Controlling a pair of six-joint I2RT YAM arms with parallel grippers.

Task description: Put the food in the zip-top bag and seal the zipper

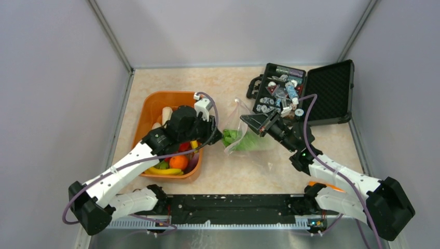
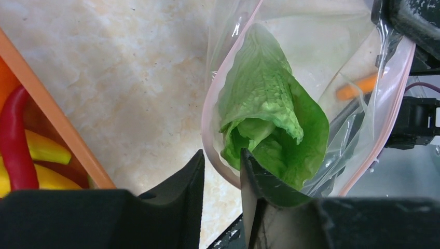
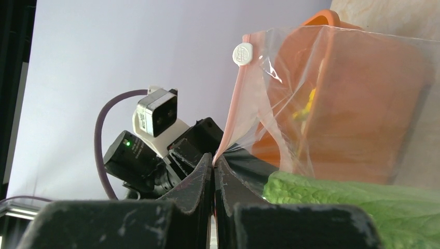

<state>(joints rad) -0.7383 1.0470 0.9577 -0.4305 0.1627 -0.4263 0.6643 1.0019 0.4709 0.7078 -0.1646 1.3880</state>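
Green lettuce point(image 2: 264, 114) in zip-top bag point(image 2: 321, 46) (open), right tool point(image 3: 214, 166) — pinching zipper point(image 3: 232, 104)

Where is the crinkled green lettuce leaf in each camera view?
Top external: crinkled green lettuce leaf, centre, inside the clear zip-top bag.
Left wrist: centre, in the bag's mouth.
Right wrist: bottom right corner.
Shared landmark: the rectangular orange plastic tub.

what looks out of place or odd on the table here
An orange piece lies on the table by the right arm's base, apart from the orange tub with the food. It is partly hidden, so I cannot tell what it is. Nothing else stands out.
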